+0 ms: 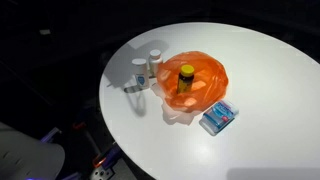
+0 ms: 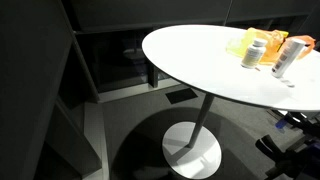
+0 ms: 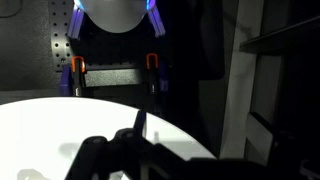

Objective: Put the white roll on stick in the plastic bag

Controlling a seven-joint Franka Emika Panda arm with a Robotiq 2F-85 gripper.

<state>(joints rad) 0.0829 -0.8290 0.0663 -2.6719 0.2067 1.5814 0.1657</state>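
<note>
An orange plastic bag (image 1: 196, 85) lies open on the round white table (image 1: 260, 80), with a yellow-capped, dark bottle (image 1: 186, 79) standing in it. Two white upright containers stand just left of the bag; the nearer one looks like the white roll-on stick (image 1: 141, 71), the other is a capped bottle (image 1: 154, 58). The bag (image 2: 238, 42) and a tall white container (image 2: 284, 58) also show in an exterior view. My gripper (image 3: 140, 152) is only a dark silhouette at the bottom of the wrist view, over the table's edge. It holds nothing that I can see.
A blue and white packet (image 1: 217, 117) lies right of the bag. A clear small object (image 1: 133, 89) lies by the white containers. The table stands on a single pedestal (image 2: 196, 140). Dark shelving (image 3: 280, 60) stands beyond the table edge.
</note>
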